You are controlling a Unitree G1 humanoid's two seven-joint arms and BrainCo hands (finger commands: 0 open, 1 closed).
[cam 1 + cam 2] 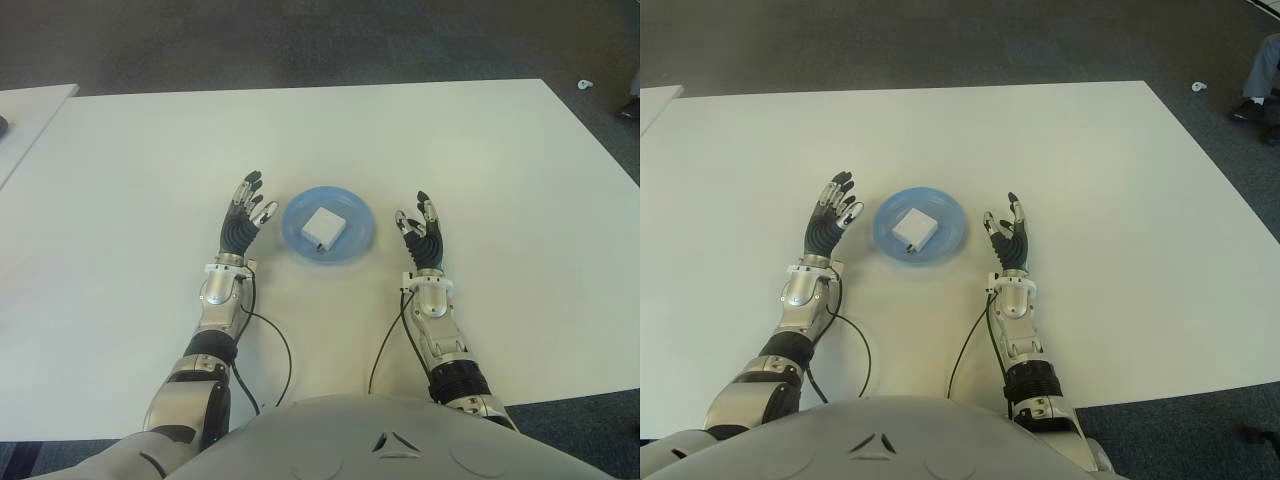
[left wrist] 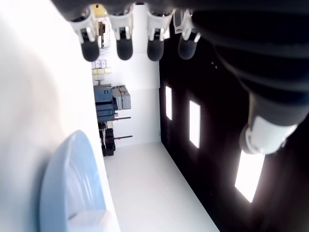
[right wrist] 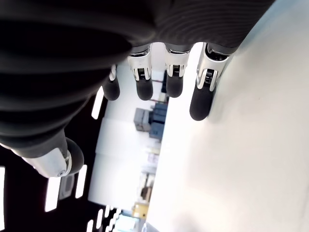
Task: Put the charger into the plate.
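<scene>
**Charger sits in the plate, both hands empty**

And here we are: the white charger lies inside the blue plate, square in the middle of it, on the white table. The plate is flanked by the two hands, one on each side. The left hand shows just to the left of the plate, palm turned inward toward it, fingers stretched out and spread, gripping nothing at all. Over on the other side, the right hand shows just right of the plate, a little apart from the rim, its fingers extended too and holding nothing. From the left wrist view the fingertips hang straight and loose with the plate's edge beside the palm. The right wrist view tells the same story: fingertips straight, bare table beyond them.
</scene>
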